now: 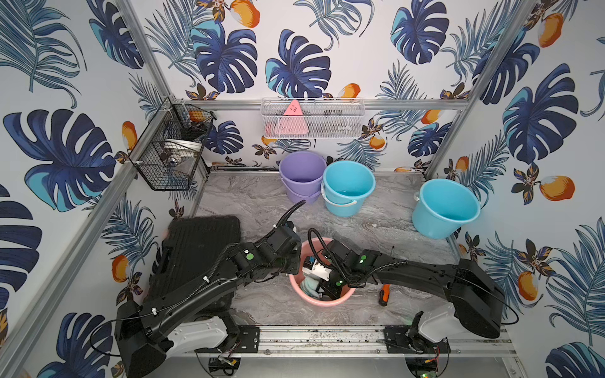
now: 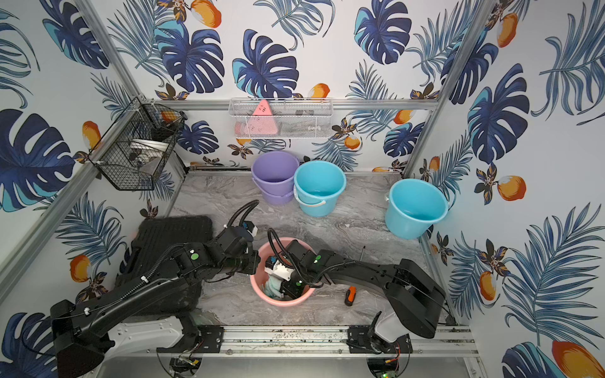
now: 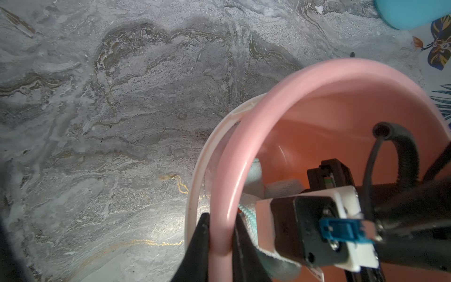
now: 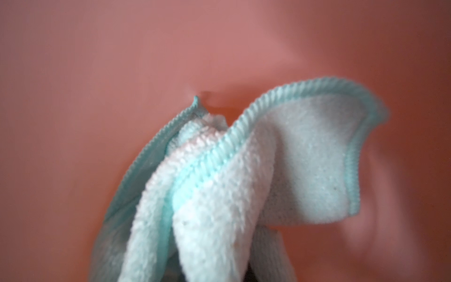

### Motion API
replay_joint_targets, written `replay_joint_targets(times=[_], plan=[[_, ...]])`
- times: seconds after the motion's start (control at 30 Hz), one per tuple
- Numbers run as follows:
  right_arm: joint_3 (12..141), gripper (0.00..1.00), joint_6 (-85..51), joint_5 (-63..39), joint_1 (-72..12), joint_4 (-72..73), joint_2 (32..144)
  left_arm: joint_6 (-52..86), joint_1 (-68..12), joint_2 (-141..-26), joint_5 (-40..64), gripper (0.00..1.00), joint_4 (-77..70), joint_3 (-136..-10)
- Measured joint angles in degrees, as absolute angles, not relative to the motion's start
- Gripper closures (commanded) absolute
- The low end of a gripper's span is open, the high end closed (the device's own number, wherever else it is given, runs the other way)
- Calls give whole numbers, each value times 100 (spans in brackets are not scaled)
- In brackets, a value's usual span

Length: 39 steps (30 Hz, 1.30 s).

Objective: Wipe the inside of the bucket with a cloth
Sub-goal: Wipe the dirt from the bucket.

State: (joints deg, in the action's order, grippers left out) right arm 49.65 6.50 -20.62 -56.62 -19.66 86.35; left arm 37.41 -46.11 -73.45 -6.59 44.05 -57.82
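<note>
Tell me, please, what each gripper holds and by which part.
Left gripper pinches the pink bucket by its rim; right gripper grips the cloth by bunched folds.

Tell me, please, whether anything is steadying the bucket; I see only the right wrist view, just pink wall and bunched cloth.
Observer: Yes. The left gripper is shut on the pink bucket at its rim, one finger outside, one inside.
Operator: Thank you. Where does the cloth sit in the bucket?
Observer: In both top views the cloth is bunched against the wall on the left arm's side, with the right gripper closed on it.
Operator: Is anything lying close by?
Observer: An orange-handled screwdriver lies on the marble tabletop, apart from the bucket, partly beneath the right arm.
</note>
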Motion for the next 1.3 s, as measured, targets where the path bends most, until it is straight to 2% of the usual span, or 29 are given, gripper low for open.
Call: replay_joint_targets(times=[0.23,0.47,0.83,1.07,1.3], plan=[[4694,100,128,-899,-5717,-731,8626,3743,-4628,-7343,-731,100,4405,-5782],[4626,100,150,635,-5935,-180,8569,3743,-4639,-7343,-768,100,4399,-5782],[5111,100,1317,2615,-6154,-1341,9070,3758,-4650,-7334,-908,100,4355,-5815],[5317,100,1723,2816,-6182,-2438,9227,3760,-4665,-7306,-845,100,4206,-5815],[5522,100,1645,1588,-6163,-3358,9227,3758,-4674,-7306,-749,100,4248,-5815]])
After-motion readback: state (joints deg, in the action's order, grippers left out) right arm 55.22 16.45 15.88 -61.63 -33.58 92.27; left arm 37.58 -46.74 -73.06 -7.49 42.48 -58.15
